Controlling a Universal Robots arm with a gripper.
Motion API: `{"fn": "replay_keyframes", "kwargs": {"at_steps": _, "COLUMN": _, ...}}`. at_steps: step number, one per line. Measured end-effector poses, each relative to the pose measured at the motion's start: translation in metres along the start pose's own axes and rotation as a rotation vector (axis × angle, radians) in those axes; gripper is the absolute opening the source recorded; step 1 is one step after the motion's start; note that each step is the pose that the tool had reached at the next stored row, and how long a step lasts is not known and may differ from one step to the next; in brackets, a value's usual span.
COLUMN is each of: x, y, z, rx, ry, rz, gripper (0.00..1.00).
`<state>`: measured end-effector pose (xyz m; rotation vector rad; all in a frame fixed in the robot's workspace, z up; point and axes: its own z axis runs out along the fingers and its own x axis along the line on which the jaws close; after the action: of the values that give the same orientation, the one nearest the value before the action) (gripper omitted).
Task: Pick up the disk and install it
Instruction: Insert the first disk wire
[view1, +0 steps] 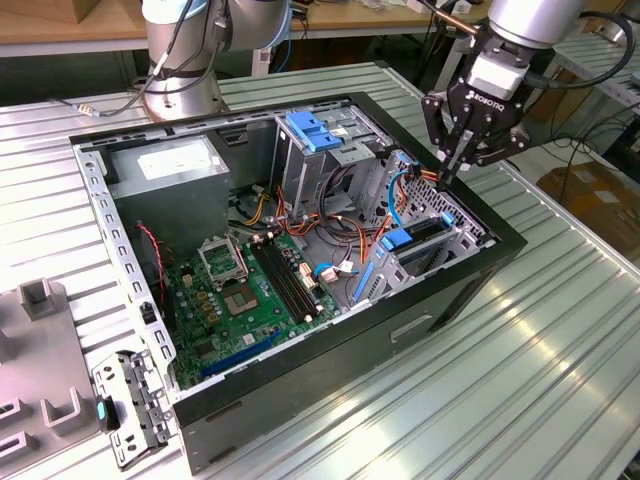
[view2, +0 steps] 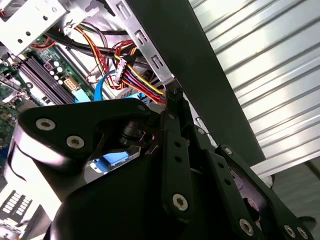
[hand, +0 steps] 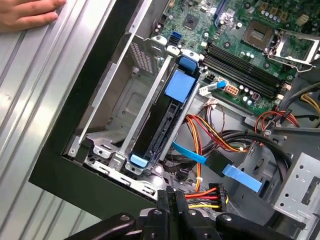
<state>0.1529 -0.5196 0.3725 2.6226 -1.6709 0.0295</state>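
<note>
**A:** Where does the disk sit on your bench (view1: 560, 330)?

**B:** In the open computer case (view1: 460, 290). The disk (hand: 157, 127) stands on edge in the metal drive cage by the case's corner, with blue rails along its sides and a blue tab at one end.

**A:** How will it handle for you?

**B:** I'd judge it stiff and fairly dense, with smooth metal faces that could slip. It won't like knocks. Take it by the blue rails or the tab, not the flat faces, and mind the blue cable just beside it.

**A:** And your gripper (view1: 447, 172)?

**B:** It hovers above that corner, its fingers (hand: 164, 199) closed on something thin.

**A:** Anything you can read?

**B:** The white label (view1: 170, 160) on the power supply is too small to make out.
</note>
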Motion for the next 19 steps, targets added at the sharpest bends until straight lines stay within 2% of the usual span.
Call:
{"fn": "replay_keyframes", "kwargs": {"at_steps": 1, "x": 0.0, "y": 0.0, "z": 0.0001, "rx": -0.0005, "ry": -0.0003, "rz": 0.017, "gripper": 0.17}}
{"fn": "replay_keyframes", "kwargs": {"at_steps": 6, "x": -0.0011, "y": 0.0022, "z": 0.0004, "rx": -0.0011, "ry": -0.0004, "rz": 0.033, "gripper": 0.17}}
{"fn": "replay_keyframes", "kwargs": {"at_steps": 9, "x": -0.0011, "y": 0.0023, "z": 0.0012, "rx": -0.0037, "ry": -0.0017, "rz": 0.11, "gripper": 0.17}}
{"fn": "replay_keyframes", "kwargs": {"at_steps": 12, "x": -0.0011, "y": 0.0023, "z": 0.0016, "rx": -0.0054, "ry": -0.0025, "rz": 0.162, "gripper": 0.17}}
{"fn": "replay_keyframes", "kwargs": {"at_steps": 15, "x": -0.0012, "y": 0.0023, "z": 0.0018, "rx": -0.0067, "ry": -0.0032, "rz": 0.202, "gripper": 0.17}}
{"fn": "replay_keyframes", "kwargs": {"at_steps": 19, "x": -0.0019, "y": 0.0039, "z": 0.0019, "rx": -0.0075, "ry": -0.0037, "rz": 0.225, "gripper": 0.17}}
